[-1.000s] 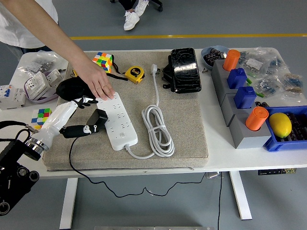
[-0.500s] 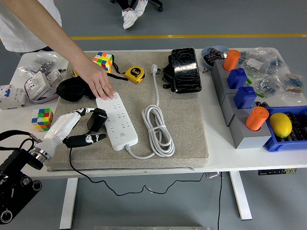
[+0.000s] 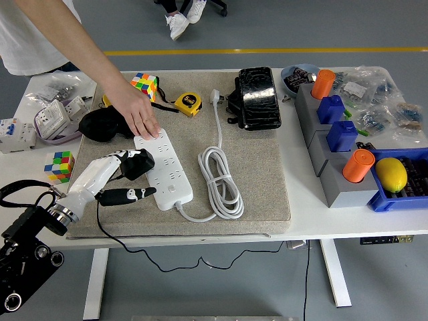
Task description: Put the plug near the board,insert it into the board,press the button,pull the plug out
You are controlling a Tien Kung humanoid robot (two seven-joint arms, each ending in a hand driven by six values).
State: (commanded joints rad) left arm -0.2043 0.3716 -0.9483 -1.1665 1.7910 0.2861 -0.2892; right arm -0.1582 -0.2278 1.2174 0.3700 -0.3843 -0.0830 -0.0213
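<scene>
A white power strip point(image 3: 167, 170) lies on the grey mat point(image 3: 267, 174), running from far left to near right. A person's hand point(image 3: 139, 112) presses flat on its far end. My left hand point(image 3: 136, 176) comes in from the lower left and is wide open beside the black plug point(image 3: 138, 162), at the strip's left edge and touching or just above it. The thumb point(image 3: 137, 194) lies along the strip's near left side. The plug's black cord point(image 3: 100, 217) trails off the table's front. The strip's button point(image 3: 174, 188) shows near its near end.
The strip's white cable point(image 3: 221, 180) coils to the right. A black pouch point(image 3: 100, 125), Rubik's cubes point(image 3: 144, 85) point(image 3: 60, 164), a tape measure point(image 3: 188, 103) and a black case point(image 3: 257, 97) lie around. Grey blocks with blue and orange pieces point(image 3: 338, 134) stand right.
My left hand has shifted right, from beside the strip to its left edge. The forearm dropped lower. The person's hand stays on the strip's far end.
</scene>
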